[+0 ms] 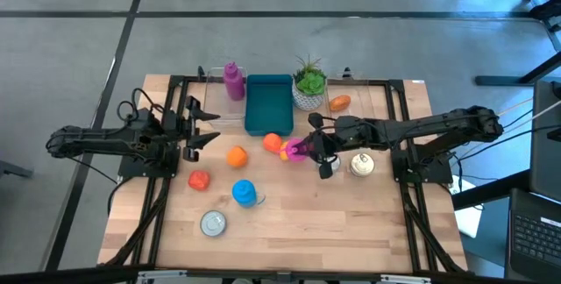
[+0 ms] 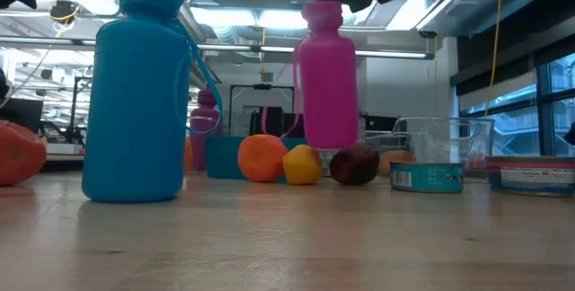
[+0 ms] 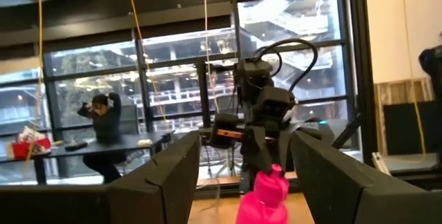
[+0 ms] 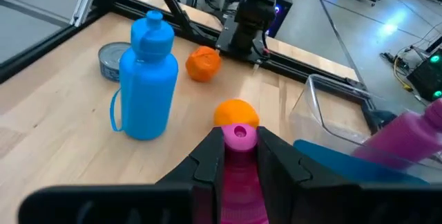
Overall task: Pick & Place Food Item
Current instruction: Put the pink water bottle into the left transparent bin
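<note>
My right gripper [image 1: 302,151] reaches in from the table's right and is shut on a pink bottle [image 2: 328,75], which hangs above the table's middle. Under and around it lie an orange [image 1: 273,142], a yellow fruit [image 2: 302,164] and a dark fruit [image 2: 355,165]. A second orange [image 1: 237,156] and a red tomato [image 1: 200,180] rest on the wood nearer the left. My left gripper [image 1: 209,126] stands open at the table's left, raised and apart from everything. My right gripper pinches the pink bottle's upper part, at its cap [image 4: 238,156], between its two fingers [image 4: 207,158]. The fingers slant down from the table's right. The bottle hangs upright below them, its bottom [image 2: 329,143] clear of the table.
A blue bottle [image 1: 244,193] stands near the front, beside a tin can [image 1: 213,223]; another can [image 1: 362,163] sits under my right arm. At the back are a teal bin [image 1: 267,104], a purple bottle [image 1: 232,81], a potted plant [image 1: 308,82] and an orange item [image 1: 339,102].
</note>
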Controlling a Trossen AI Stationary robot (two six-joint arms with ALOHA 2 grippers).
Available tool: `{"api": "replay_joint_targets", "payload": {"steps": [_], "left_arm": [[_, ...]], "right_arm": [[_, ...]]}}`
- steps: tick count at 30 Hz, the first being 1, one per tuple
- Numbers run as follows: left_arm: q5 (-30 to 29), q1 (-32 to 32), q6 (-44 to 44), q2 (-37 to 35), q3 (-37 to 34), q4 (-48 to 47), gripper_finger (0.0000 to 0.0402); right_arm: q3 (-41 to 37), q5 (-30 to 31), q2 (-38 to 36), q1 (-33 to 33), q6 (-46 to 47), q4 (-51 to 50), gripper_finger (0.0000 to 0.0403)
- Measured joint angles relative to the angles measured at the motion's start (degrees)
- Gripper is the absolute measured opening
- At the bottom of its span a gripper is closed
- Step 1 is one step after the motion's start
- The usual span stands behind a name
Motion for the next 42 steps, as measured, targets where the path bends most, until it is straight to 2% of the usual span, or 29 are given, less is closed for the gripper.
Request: {"api": "replay_joint_targets", "payload": {"steps": [8,17,25,32,37,42], "left_arm": [[1.87,-0.02,0.33,0.61,-0.02,-0.46,0.0221],[-0.07,-0.02,-4.98,3.93,-0.04,5.22,0.0221],[-0.10,-0.02,-7.38,12.66,0.70,9.91,0.0261],[-0.07,-0.02,-8.56,23.55,9.10,9.75,0.0311],[-0.07,0.00,-3.86,31.08,14.86,9.74,0.0316],[-0.05,-0.01,-1.39,36.35,16.84,10.34,0.0314]], "right_arm": [[0.00,-5.47,0.00,0.26,1.11,6.83,0.0065],[0.02,-5.60,0.00,0.22,1.07,10.36,0.0065],[0.02,-5.58,0.00,0.20,0.85,11.74,0.0065],[0.02,-5.58,0.00,0.20,0.90,11.53,0.0065],[0.02,-5.63,0.02,0.20,2.47,11.49,0.0065],[0.02,-6.23,0.02,0.20,3.85,11.45,0.0065]]}}
